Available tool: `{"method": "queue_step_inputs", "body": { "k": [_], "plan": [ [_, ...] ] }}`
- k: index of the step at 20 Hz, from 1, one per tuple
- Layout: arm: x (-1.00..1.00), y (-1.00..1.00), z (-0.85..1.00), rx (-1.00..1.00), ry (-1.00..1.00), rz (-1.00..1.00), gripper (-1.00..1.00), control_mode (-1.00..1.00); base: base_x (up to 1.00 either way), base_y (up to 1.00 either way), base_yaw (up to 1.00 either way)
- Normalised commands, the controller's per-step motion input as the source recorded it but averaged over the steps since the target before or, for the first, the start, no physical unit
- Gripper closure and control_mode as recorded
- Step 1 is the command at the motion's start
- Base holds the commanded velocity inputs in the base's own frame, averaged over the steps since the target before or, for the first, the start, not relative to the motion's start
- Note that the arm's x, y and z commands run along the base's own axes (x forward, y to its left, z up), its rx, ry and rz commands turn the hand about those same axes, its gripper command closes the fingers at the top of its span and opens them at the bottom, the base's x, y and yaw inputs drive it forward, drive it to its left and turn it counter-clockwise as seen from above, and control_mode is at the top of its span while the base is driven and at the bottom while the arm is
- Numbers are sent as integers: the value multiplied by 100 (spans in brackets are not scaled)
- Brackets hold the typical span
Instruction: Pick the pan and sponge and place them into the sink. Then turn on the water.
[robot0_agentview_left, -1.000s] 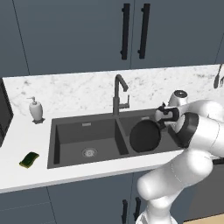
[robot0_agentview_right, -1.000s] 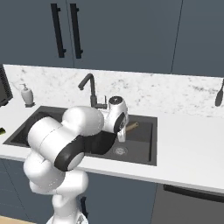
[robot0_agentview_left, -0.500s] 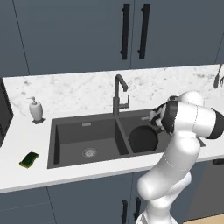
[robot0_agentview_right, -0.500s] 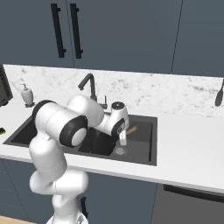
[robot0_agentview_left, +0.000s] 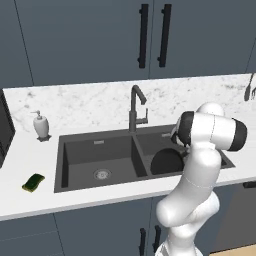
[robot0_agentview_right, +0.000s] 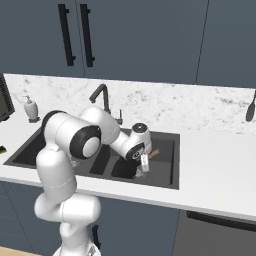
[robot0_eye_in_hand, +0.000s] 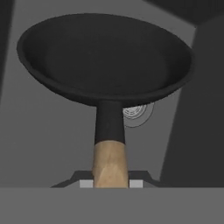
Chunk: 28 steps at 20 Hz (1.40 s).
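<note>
While the claw (robot0_eye_in_hand: 111, 183) grips the pan (robot0_eye_in_hand: 105, 57) by its wooden handle, lowering it inside the right basin of the sink (robot0_agentview_left: 95, 145), the sponge (robot0_agentview_left: 33, 182) waits on the worktop (robot0_agentview_left: 30, 205) and the faucet (robot0_agentview_left: 136, 107) beyond runs dry.

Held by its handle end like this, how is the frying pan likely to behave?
The frying pan looks rigid, so it probably won't flex. Its wide black bowl sits far from the tool clamping the wooden handle, so it likely feels front-heavy and may droop or twist.
</note>
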Motion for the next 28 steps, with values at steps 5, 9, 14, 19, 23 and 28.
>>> {"method": "queue_step_inputs", "body": {
  "k": [5, 9, 14, 19, 23, 28],
  "plan": [
    [2, -2, 0, 0, 0, 0, -100, -100, 0, 0, 0],
    [8, 0, 0, 0, 0, 0, -100, -100, 0, 0, 0],
    [0, 24, 44, -2, 0, 3, -100, -100, 0, 0, 0],
    [-13, 33, 99, -8, 0, 8, -100, -100, 0, 0, 0],
    [-33, 29, 100, -8, 0, 4, -100, -100, 0, 0, 0],
    [-79, 29, 89, -8, -1, -1, -100, -100, 0, 0, 0]
  ]
}}
